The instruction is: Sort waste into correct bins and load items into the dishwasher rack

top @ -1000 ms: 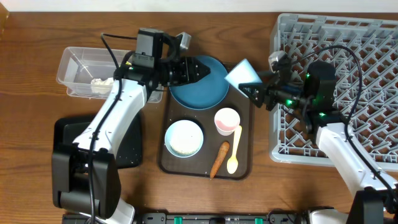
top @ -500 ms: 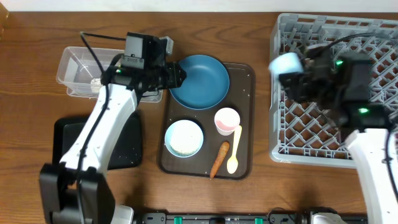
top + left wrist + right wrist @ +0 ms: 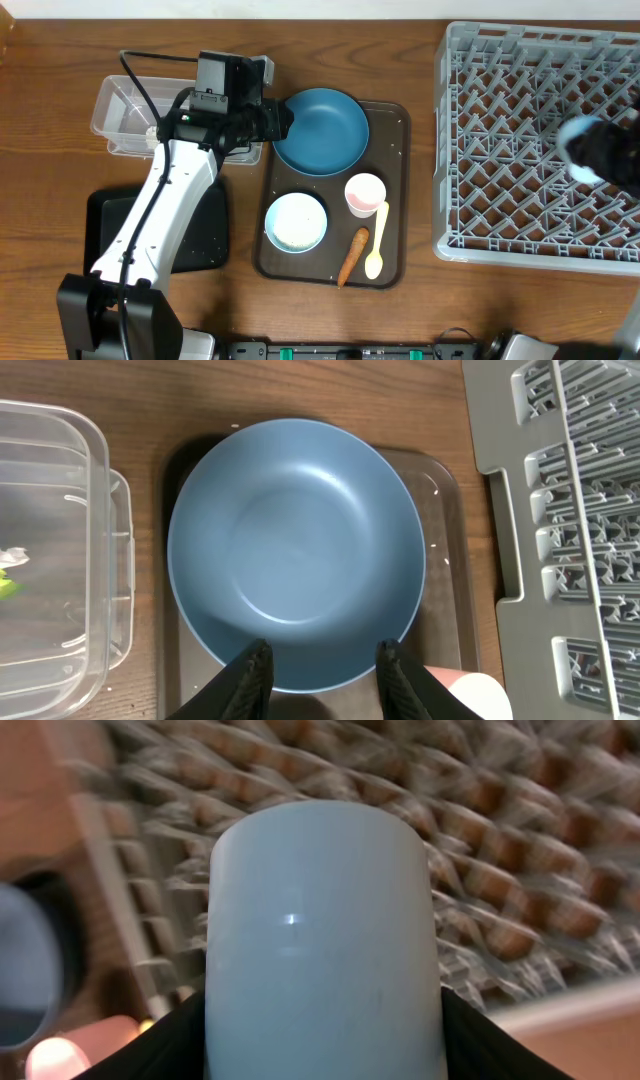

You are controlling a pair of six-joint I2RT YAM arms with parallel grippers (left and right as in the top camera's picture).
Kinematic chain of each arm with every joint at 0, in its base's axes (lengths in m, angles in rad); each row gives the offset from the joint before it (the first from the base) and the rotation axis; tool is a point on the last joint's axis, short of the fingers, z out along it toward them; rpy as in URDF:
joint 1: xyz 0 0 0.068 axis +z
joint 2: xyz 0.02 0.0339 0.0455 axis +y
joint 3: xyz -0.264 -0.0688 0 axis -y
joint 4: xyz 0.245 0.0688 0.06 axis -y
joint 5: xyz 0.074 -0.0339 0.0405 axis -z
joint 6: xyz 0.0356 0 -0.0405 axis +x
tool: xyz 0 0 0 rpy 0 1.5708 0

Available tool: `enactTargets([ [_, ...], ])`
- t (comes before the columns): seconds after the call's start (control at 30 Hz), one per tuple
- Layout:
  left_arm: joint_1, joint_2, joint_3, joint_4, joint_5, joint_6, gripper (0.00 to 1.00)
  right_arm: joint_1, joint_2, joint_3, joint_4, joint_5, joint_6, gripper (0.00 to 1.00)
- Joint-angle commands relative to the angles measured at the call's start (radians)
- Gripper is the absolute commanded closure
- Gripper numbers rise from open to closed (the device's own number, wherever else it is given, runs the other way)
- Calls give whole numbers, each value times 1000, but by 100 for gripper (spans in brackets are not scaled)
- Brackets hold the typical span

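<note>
Swung rightward since earlier, the right gripper (image 3: 605,155) blurs above the dishwasher rack (image 3: 500,120), carrying the light-blue cup (image 3: 577,150). Left wrist: the left gripper (image 3: 320,660), fingers spread, sits over the near rim of the dark blue plate (image 3: 295,550). Right wrist: both fingers (image 3: 170,1040) pinch the cup's sides.

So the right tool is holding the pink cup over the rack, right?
No: the right tool holds the light-blue cup over the rack, as the right wrist view shows; the pink cup sits on the brown tray.
</note>
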Motion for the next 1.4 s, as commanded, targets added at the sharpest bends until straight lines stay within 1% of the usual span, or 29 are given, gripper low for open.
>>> enactTargets([
  [0.0,2,-8,10,-2,-14,24,63,-90,134,114,-82,102,11,86],
  [0.1,2,-8,10,-2,-14,24,63,-142,216,167,-95,102,11,88],
  [0.23,2,-8,10,-2,-14,24,63,-203,286,187,-56,103,16,88],
  [0.33,2,-8,10,-2,-14,24,63,-246,322,187,-48,141,50,88],
  [0.53,2,-8,10,-2,-14,24,63,-322,359,187,-29,158,60,88],
  [0.77,2,-8,10,-2,-14,24,63,-364,392,185,-13,184,60,85],
  [0.97,1,-8,10,-8,-13,24,63,-352,471,185,-11,164,60,84],
  [1.0,1,-8,10,-10,-10,24,63,-352,481,185,-6,161,60,83],
  [1.03,0,-8,10,-13,-10,24,63,-353,488,185,-3,161,60,76],
  [1.07,0,-8,10,-16,-10,24,63,-353,497,185,-1,161,60,60],
  [1.1,0,-8,10,-18,-10,24,63,-353,503,185,4,158,60,35],
  [1.17,0,-8,10,-18,-10,24,62,-353,510,185,17,118,59,10],
  [1.2,0,-8,10,-17,-10,24,58,-353,510,185,20,88,59,5],
  [1.23,0,-8,10,-17,-10,24,56,-353,508,185,19,64,58,3],
  [1.37,0,-8,10,-20,-10,24,52,-348,466,192,26,33,54,2],
])
